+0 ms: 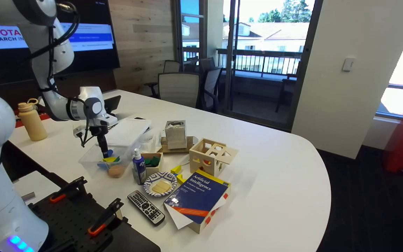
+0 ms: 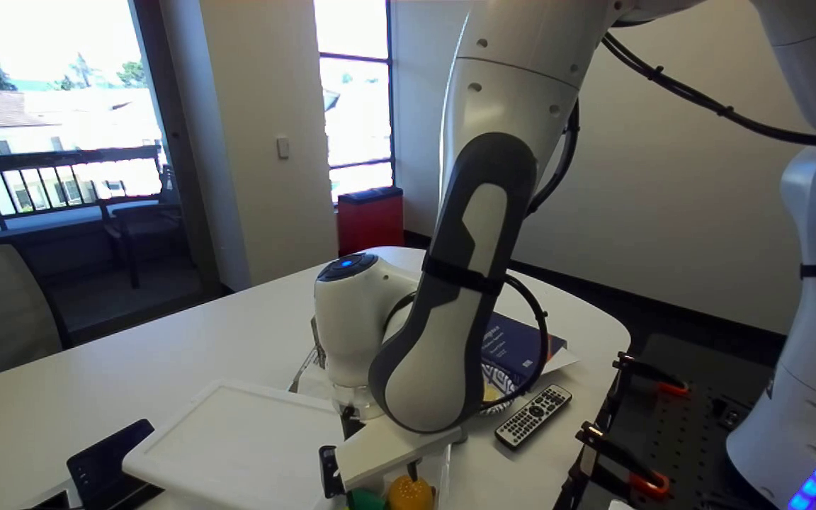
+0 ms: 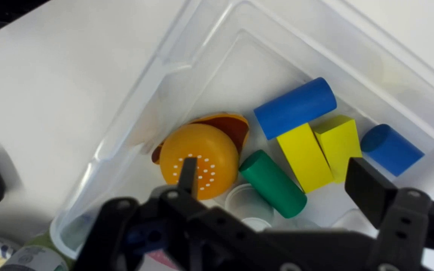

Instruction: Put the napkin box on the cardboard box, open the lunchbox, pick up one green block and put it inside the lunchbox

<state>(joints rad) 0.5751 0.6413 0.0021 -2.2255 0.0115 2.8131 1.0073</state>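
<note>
The gripper (image 3: pixel 272 165) is held over the open lunchbox (image 3: pixel 145 88), its two fingers spread wide and nothing clasped; between them, in the wrist view, a green cylindrical block (image 3: pixel 273 184) is seen lying inside the lunchbox. Two yellow blocks (image 3: pixel 305 158), two blue cylinders (image 3: pixel 296 107) and a white-dotted orange toy bun (image 3: pixel 202 150) are also contained there. The lunchbox is set near the robot-side edge of the white bench (image 1: pixel 275 182), and in both exterior views its white lid (image 1: pixel 126 131) is seen just beside it. In an exterior view, more green blocks (image 1: pixel 154 161) are held in a small wooden box (image 1: pixel 155 170), next to which a spray bottle (image 1: pixel 139 169) is stood. Nearer the window-side edge, the napkin box (image 1: pixel 176 135) is stood upright on the low cardboard box (image 1: pixel 190 143). Toward the rounded end, a wooden shape-sorter cube (image 1: pixel 212 167) and an Artificial Intelligence textbook (image 1: pixel 201 194) are placed; a remote control (image 1: pixel 146 207) is laid near the robot-side edge.
</note>
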